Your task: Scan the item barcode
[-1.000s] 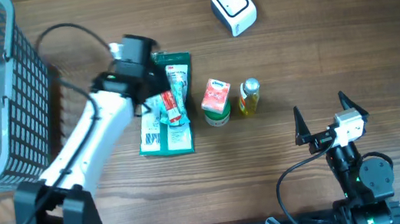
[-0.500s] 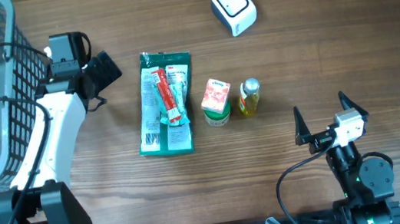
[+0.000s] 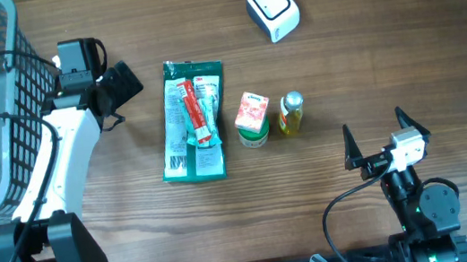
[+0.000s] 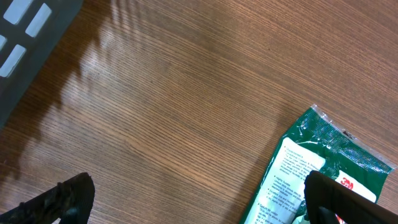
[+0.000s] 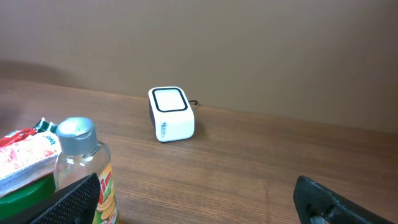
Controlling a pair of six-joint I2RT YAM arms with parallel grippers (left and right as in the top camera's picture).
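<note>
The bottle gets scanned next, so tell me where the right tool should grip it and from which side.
Probably the bottle, on its yellow body just below the silver cap, coming in level from its right. It stands upright, the tub stands close on its left, and its other sides look free for the open right tool.

Soft, even, fairly bright light. The basket (image 4: 28,43) throws a faint striped shadow on the table (image 4: 186,93); the green packet (image 4: 336,149) glints slightly.

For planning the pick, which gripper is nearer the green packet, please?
Left. The left gripper sits just left of the green packet; the right gripper is far to its right.
</note>
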